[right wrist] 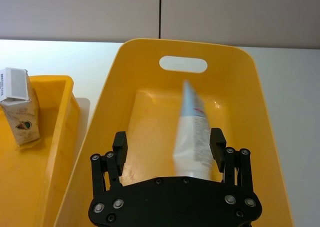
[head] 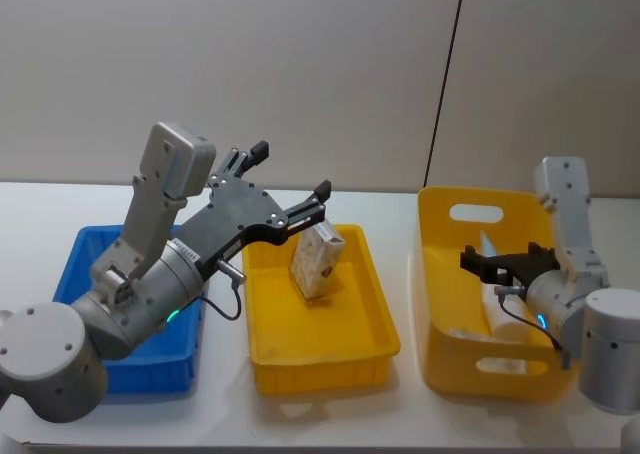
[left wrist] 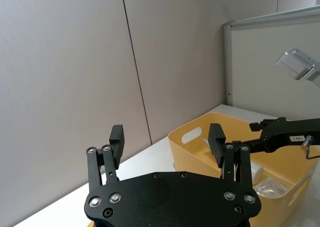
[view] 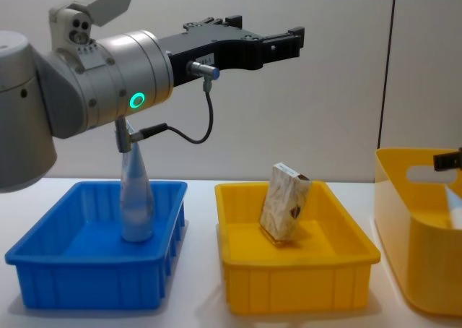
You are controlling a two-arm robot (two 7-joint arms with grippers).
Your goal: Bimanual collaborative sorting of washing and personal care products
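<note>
A blue bin (view: 94,270) is sitting at the left of the white table (head: 300,429), and a pale squeeze tube (view: 135,198) is standing upright inside it, cap end down. The left gripper (head: 290,174) is hanging high in the air above the gap between the blue bin and the shallow yellow tray (head: 320,359), its fingers (left wrist: 116,139) spread wide and gripping nothing. In the shallow yellow tray, the middle container, a beige marbled carton (head: 318,259) is leaning on end near the far wall (its dark logo faces the chest camera). To the right, a tall yellow bin (head: 480,374) with handle cut-outs is standing apart from the tray. The right gripper (right wrist: 168,147) is hovering over this bin's open top with its jaws parted; a second squeeze tube (right wrist: 192,132) is lying between and beyond the fingers, blurred, and whether the pads are touching it cannot be told.
</note>
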